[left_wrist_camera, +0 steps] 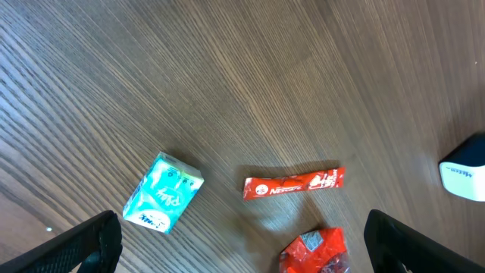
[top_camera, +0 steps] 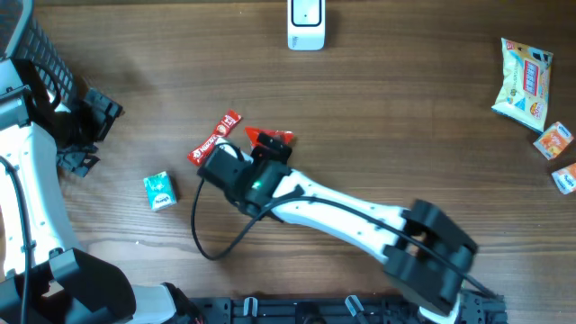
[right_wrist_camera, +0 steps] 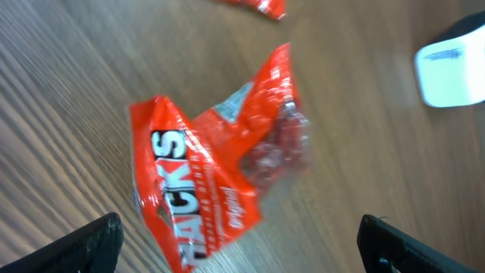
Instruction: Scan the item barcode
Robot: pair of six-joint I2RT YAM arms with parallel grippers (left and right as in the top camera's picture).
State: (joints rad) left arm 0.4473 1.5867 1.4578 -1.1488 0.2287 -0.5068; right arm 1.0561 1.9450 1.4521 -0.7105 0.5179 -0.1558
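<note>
Hovering over the wooden table (top_camera: 405, 108), the right gripper (right_wrist_camera: 239, 227) stands with its jaws spread wide, one dark finger (right_wrist_camera: 91, 243) at each lower corner of its wrist view, and it grips nothing. Between and just ahead of those fingers lies the red candy bag (right_wrist_camera: 204, 167), crumpled and flat on the wood, its white lettering facing up; the view is blurred, so a barcode cannot be made out, nor whether the fingers touch the bag. From overhead the gripper covers the near part of the bag, and only its far red edge shows past the black wrist. Just left of the bag lies a slim red coffee stick (top_camera: 216, 138), close to it, though contact cannot be told. Farther left of the bag and nearer the robot sits a small teal packet (top_camera: 159, 191), well apart from it. The white scanner (top_camera: 306, 24) stands beyond the bag at the far edge of the table. Well to the right of the bag, a yellow snack bag (top_camera: 524, 83) and two small orange packets (top_camera: 553, 141) lie near the table's edge. The left gripper (left_wrist_camera: 242, 227) hangs far to the left of the bag, its jaws also spread wide and empty. A black cable (top_camera: 211, 243) loops above the wood on the robot's side of the bag.
</note>
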